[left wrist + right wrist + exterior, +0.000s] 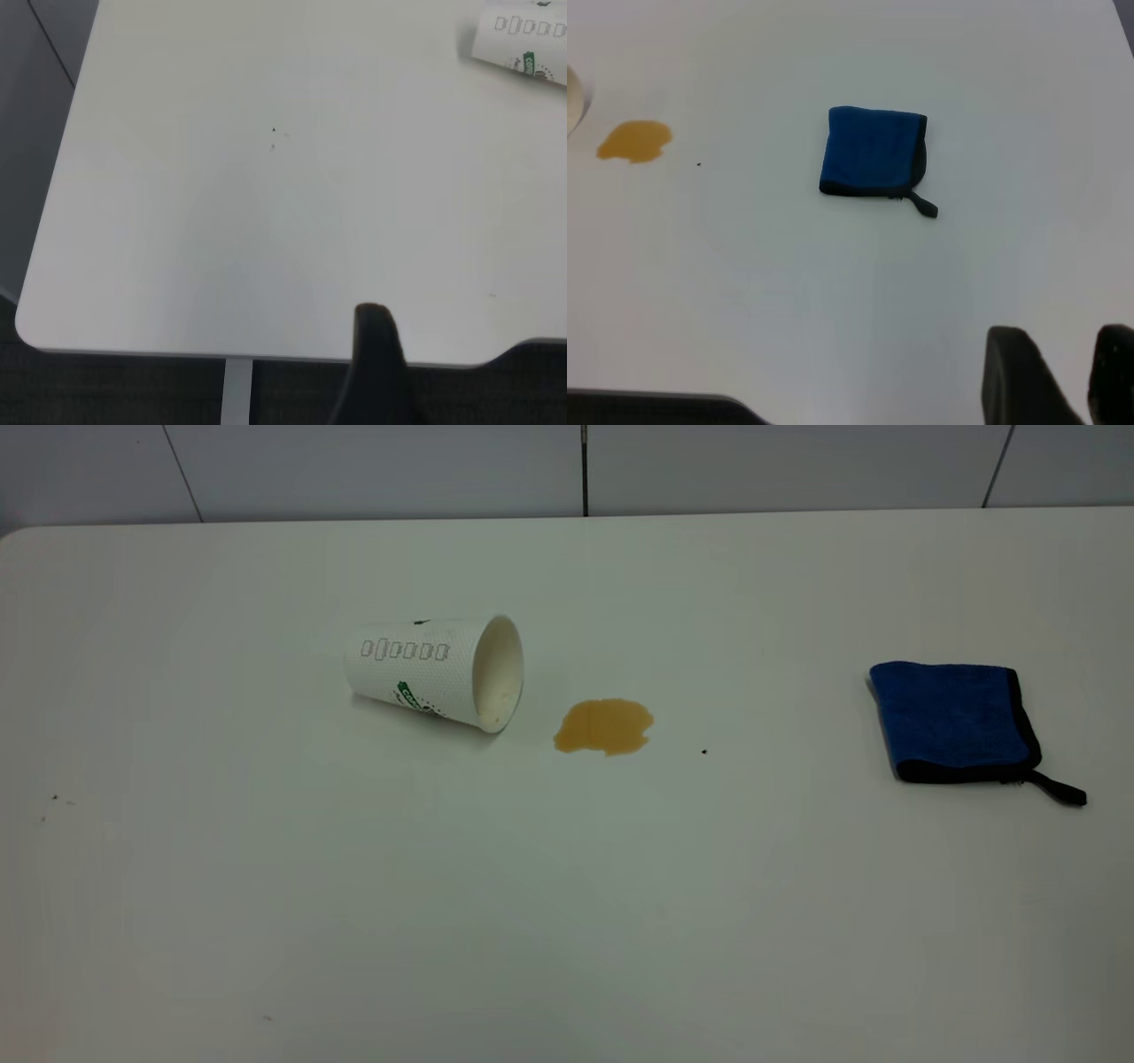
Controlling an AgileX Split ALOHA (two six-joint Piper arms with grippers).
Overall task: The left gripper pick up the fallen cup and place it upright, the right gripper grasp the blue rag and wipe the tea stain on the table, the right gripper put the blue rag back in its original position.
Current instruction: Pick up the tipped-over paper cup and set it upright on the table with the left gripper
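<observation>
Cup [434, 671] first: it lies tipped on its side on the table [266, 886], long axis running across, mouth opening toward the tea stain [604, 725] just beside it. Nothing has been righted or wiped yet, I'd say. Well apart from the stain, on the side away from the cup, sits the folded blue rag [959, 722], loop tab trailing outward. The left gripper [379, 367] hangs back at the table's near edge, far from the cup's closed base; only one finger shows, so I cannot tell its spread. The right gripper [1063, 376] waits short of the rag, fingers slightly parted, holding nothing.
</observation>
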